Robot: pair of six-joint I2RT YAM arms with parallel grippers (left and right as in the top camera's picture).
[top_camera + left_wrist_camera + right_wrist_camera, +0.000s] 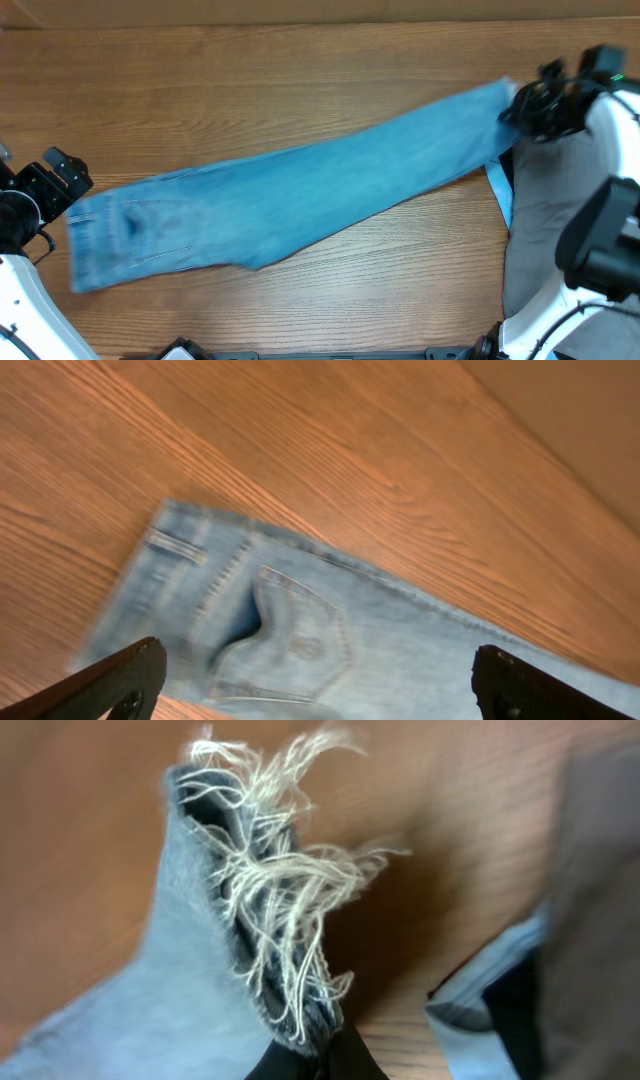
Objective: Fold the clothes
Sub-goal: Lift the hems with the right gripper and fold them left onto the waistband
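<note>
The light-blue jeans (300, 190) lie stretched diagonally across the wooden table, waistband at the left, legs running up to the right. My right gripper (520, 108) is shut on the frayed ankle hem (290, 920) and holds it up off the table at the far right. My left gripper (55, 190) is open and empty, just left of the waistband. The left wrist view shows the jaws (315, 685) wide apart above the back pocket (295, 635) and belt loop.
Grey trousers (545, 210) lie at the right edge under the right arm, with a bright blue item (500, 195) showing at their left side; both also show in the right wrist view (490, 1000). The table's back edge runs along the top.
</note>
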